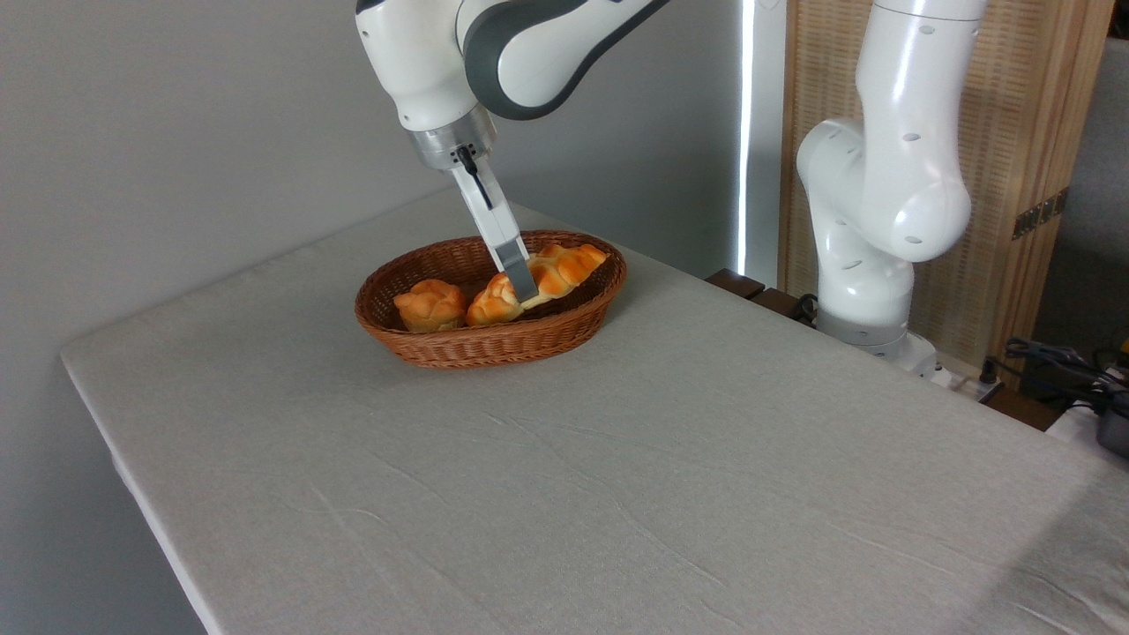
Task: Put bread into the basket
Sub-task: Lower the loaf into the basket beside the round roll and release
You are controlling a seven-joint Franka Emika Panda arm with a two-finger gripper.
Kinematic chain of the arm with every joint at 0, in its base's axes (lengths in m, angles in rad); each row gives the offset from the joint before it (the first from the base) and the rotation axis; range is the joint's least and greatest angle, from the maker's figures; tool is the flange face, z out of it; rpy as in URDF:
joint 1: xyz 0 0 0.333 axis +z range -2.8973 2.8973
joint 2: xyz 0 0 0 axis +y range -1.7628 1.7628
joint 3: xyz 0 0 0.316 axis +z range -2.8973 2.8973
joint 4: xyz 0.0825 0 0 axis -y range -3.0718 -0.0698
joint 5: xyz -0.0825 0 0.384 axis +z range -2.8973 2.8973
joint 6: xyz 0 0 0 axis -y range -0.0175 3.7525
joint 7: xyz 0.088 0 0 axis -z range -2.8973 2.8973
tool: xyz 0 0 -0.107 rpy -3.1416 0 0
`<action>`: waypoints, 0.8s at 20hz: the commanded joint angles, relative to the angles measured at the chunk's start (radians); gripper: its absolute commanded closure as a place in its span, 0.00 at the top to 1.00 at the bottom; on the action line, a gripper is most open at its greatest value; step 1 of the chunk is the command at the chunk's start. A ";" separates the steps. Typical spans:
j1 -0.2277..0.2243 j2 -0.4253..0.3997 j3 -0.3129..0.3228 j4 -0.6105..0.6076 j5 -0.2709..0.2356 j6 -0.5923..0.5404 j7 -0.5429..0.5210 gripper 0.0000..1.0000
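Surface: we see a table (617, 494) draped in a pale grey cloth with faint creases, filling the near half of the view.
Near zone: we find bare cloth only between the front edge and the basket.
Basket: we locate the oval reddish-brown wicker basket (494, 339) on the cloth, towards the far left part of the table, sitting flat with its flared rim up.
Bun: we note a small round knobbly bun (430, 304) inside the basket at its left end.
Bread: we place the long braided golden-orange bread (564, 269) inside the basket, to the right of the bun. It lies aslant, its left end low beside the bun, its right end raised against the far right rim.
Gripper: we see the gripper (520, 284) angled down from the upper left into the basket, its tip at the middle of the bread.
Gripper state: we see one grey finger (507, 251) across the front of the loaf; the other is hidden, so we cannot tell whether the jaws are pinching the bread or are parted.
Arm: we see white and grey arm links (494, 53) above the basket, and the arm's white base column (873, 220) at the far right table edge.
Background: we see a plain grey wall at the left and a slatted wooden panel (1032, 132) behind the base column.
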 commanded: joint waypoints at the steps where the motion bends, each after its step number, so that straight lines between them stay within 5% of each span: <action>1: -0.011 -0.013 0.016 -0.011 -0.017 0.021 -0.064 1.00; 11: 0.004 -0.023 0.020 0.014 -0.016 0.018 -0.112 1.00; 16: 0.070 -0.017 0.086 0.213 -0.005 -0.062 -0.108 1.00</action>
